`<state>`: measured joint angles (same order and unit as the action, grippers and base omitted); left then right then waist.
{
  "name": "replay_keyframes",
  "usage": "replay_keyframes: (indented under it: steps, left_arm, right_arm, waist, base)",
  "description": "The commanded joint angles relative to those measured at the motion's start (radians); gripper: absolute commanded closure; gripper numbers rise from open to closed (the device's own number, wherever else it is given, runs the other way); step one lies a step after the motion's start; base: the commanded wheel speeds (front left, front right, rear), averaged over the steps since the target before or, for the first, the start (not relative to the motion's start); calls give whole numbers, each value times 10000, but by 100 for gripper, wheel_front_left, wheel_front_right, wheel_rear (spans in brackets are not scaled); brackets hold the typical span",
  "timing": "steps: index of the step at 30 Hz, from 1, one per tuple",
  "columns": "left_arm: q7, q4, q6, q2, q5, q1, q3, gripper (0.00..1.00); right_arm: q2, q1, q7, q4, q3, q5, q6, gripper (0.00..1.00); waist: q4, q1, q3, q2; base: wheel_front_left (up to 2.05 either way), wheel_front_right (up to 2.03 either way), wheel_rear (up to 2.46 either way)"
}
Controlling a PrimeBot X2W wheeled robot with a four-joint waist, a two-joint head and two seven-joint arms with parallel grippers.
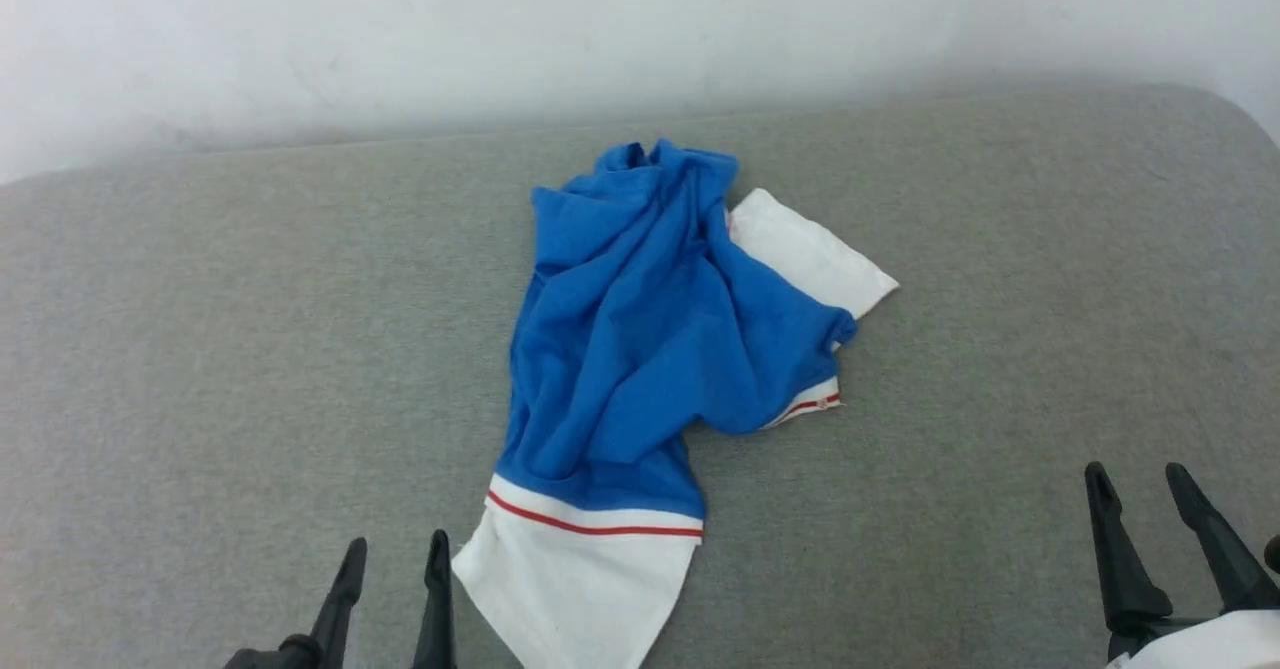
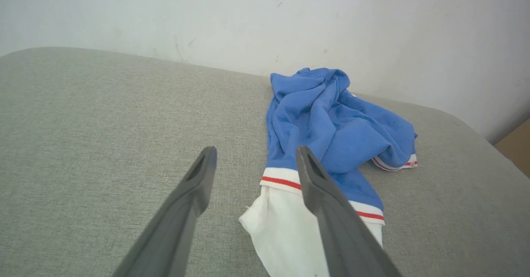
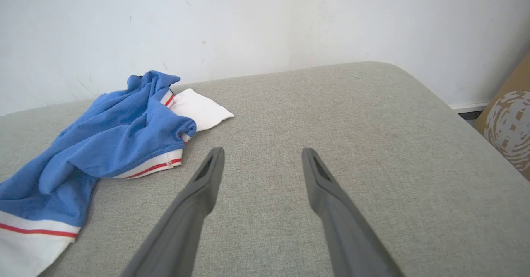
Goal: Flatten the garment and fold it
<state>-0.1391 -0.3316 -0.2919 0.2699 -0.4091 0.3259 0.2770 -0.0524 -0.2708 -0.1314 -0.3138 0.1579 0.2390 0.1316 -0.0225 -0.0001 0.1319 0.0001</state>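
Grey pad (image 1: 200, 349), garment (image 1: 640, 329) bunched mid-pad. Looks soft, light, floppy, so I'd pinch the white sleeve (image 1: 580, 589) at the pad's front edge. Left gripper (image 1: 397, 541) and right gripper (image 1: 1136, 469) both gape wide, empty.

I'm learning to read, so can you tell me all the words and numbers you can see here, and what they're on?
No text here can be read.
garment: crumpled, no letters or numbers showing.
tiny red mark on its white striped edge: too small to read.
brown box: pale swirly print, no readable letters.
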Motion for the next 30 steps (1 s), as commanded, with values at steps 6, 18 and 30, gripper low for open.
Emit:
replay_keyframes:
  steps: [6, 18, 30]
  left_arm:
    - [1501, -65, -28, 525, 311, -487, 353, 0]
    - [5343, 533, 89, 665, -391, -1645, 1230, 0]
    - [6900, 1840, -996, 250, -518, -2212, 1083, 0]
  right_arm:
    - [22, 143, -25, -56, -46, 3, -9, 0]
    - [22, 221, -16, 85, -150, 46, -9, 0]
    - [22, 379, -4, 111, -86, 50, -9, 0]
  waist:
    - [475, 1, -187, -1]
    - [143, 1, 67, -1]
    - [-371, 1, 349, -1]
  base:
    - [0, 0, 0]
    - [0, 0, 0]
    - [0, 0, 0]
